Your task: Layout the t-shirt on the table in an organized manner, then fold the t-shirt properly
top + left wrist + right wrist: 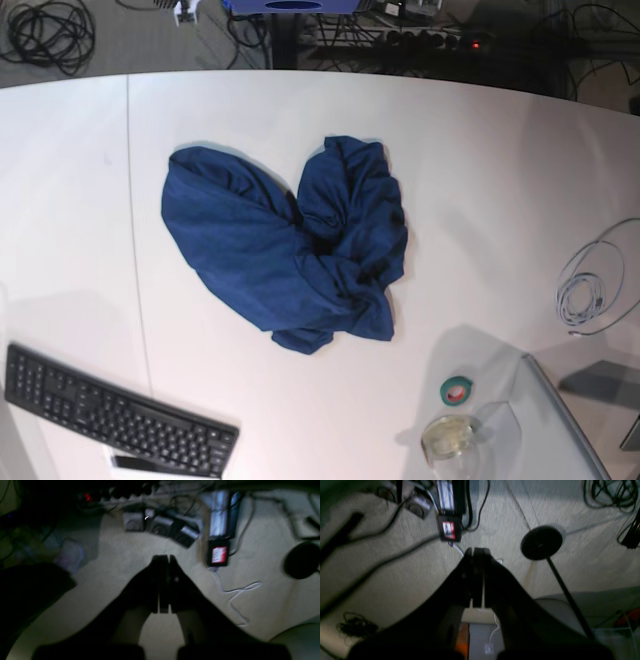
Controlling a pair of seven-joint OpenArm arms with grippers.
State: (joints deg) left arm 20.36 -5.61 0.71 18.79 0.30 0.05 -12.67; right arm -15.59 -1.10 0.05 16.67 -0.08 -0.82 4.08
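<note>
Lying crumpled in a heap near the middle of the white table (480, 160), the navy t-shirt (285, 245) is bunched into folds and untouched by either arm. A black keyboard (110, 410) sits at the near left corner, a roll of green tape (458, 390) and a coiled grey cable (590, 285) off to the right. Both wrist views look down at the carpeted floor: the left gripper (165, 557) has its jaws pressed together on nothing, and the right gripper (476, 551) likewise
</note>
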